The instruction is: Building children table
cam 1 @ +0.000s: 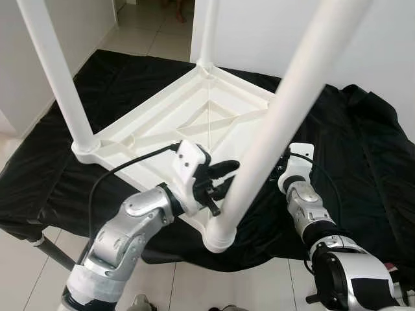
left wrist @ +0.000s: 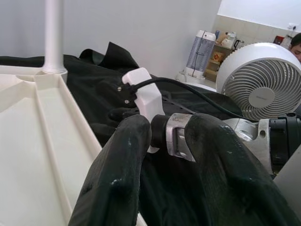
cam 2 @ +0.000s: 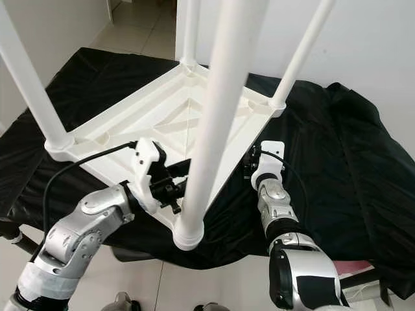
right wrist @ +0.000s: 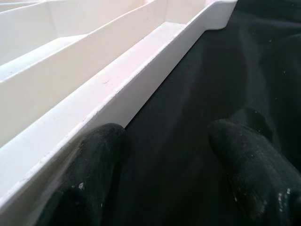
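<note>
The upturned white plastic children's table (cam 1: 194,123) lies legs-up on a black cloth (cam 1: 363,149), left claw (cam 1: 220,178) open beside its nearest leg (cam 1: 272,123), right claw (right wrist: 164,155) open at its rim.

I'm seeing the table top (cam 1: 194,123) lying upside down on the cloth (cam 1: 363,162), four legs (cam 1: 55,71) standing up at its corners, my grippers flanking the nearest leg (cam 1: 272,123).

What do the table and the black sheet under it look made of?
Table: likely moulded plastic, white and smooth, with cast ribs on its underside and socketed tube legs. Sheet: thin black fabric, judging by its soft folds and wrinkles.
</note>
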You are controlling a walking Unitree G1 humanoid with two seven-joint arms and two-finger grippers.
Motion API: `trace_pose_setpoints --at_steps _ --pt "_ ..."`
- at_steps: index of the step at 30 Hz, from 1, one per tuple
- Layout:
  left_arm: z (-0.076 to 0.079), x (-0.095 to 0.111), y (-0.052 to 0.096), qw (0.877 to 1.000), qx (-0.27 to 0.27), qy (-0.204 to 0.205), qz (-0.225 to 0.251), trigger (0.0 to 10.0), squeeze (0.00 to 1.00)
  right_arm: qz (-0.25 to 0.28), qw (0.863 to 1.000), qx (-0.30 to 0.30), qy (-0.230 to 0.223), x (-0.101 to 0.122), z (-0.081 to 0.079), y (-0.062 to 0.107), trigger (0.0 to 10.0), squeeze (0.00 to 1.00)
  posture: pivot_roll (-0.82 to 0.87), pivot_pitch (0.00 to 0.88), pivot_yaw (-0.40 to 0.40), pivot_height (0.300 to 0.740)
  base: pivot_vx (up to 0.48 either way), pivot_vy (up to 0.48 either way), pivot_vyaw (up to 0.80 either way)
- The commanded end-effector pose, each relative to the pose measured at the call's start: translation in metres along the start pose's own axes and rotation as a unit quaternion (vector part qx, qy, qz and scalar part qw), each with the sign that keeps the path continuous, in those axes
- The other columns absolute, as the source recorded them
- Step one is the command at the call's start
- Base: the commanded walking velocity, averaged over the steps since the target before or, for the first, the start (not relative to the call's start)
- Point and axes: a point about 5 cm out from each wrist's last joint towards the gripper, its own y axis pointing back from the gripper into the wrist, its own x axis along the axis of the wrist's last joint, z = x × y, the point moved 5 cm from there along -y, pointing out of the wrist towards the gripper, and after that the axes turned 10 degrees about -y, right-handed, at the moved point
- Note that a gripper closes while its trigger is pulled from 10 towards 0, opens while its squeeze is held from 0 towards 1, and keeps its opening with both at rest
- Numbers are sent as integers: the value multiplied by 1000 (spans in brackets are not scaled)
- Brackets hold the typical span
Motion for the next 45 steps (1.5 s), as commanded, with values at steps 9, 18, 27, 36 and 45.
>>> trace_pose_setpoints --at_steps 9,18,27,36,45 --pt "-26 -8 17 998 45 -37 -36 10000 0 77 995 -56 -4 11 40 20 10000 0 84 36 -101 740 0 0 0" --pt "-41 -16 33 995 50 -49 -65 10000 0 126 991 -40 -34 15 44 40 10000 0 59 39 -86 740 0 0 0" --pt "-24 -37 51 988 -35 -62 -136 10000 0 160 986 -17 -48 25 40 60 10000 0 39 53 -82 740 0 0 0" --pt "-27 -74 53 968 -56 -105 -222 10000 0 180 983 5 -46 45 32 56 10000 0 34 62 -91 740 0 0 0" --pt "-43 -102 66 944 -64 -135 -296 10000 0 180 983 8 -46 52 29 58 10000 0 20 74 -92 740 0 0 0"
